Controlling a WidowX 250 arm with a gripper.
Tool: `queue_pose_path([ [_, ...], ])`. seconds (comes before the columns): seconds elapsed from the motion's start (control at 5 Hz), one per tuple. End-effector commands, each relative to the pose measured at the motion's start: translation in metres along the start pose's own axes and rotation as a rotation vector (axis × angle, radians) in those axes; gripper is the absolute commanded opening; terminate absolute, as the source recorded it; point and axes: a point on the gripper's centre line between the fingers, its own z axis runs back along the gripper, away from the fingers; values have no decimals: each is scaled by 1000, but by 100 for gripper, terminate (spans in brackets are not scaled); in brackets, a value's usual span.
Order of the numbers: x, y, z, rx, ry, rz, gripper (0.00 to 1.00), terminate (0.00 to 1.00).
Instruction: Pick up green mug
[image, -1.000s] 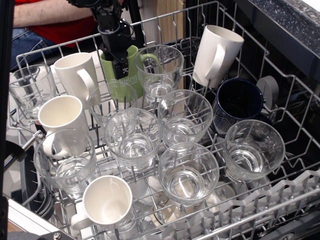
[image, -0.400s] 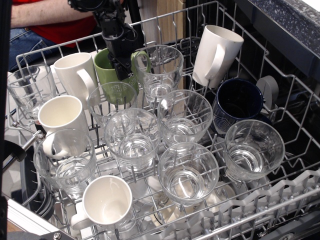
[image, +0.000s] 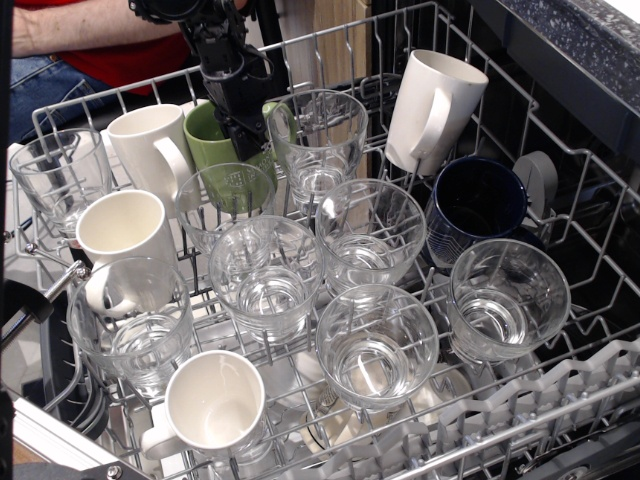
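Observation:
The green mug (image: 210, 143) stands in the back row of the dishwasher rack (image: 600, 240), between a white mug (image: 150, 150) and a tall glass (image: 318, 140). It is tilted so that its dark opening shows, and its lower part is hidden behind a glass (image: 228, 200). My black gripper (image: 246, 132) comes down from the top of the view. It is shut on the right side of the mug's rim, by the handle (image: 274, 112).
Several upright glasses fill the middle of the rack. Other white mugs sit at the back right (image: 435, 105), the left (image: 125, 235) and the front (image: 212, 405). A navy mug (image: 472, 210) lies at the right. A person in red (image: 120, 40) is behind the rack.
The green mug has shifted left and tilted in my grip, so its opening now shows and its lettering has dropped behind the glass. My gripper has moved slightly down.

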Motion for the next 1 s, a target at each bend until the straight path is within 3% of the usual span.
queue_pose_path([
  [0.0, 61, 42, 113, 166, -190, 88, 0, 0],
  [0.4, 70, 37, 157, 184, -128, 133, 0, 0],
  [0.6, 71, 40, 179, 143, -84, 130, 0, 0],
  [0.8, 58, 47, 193, 93, -98, 115, 0, 100],
])
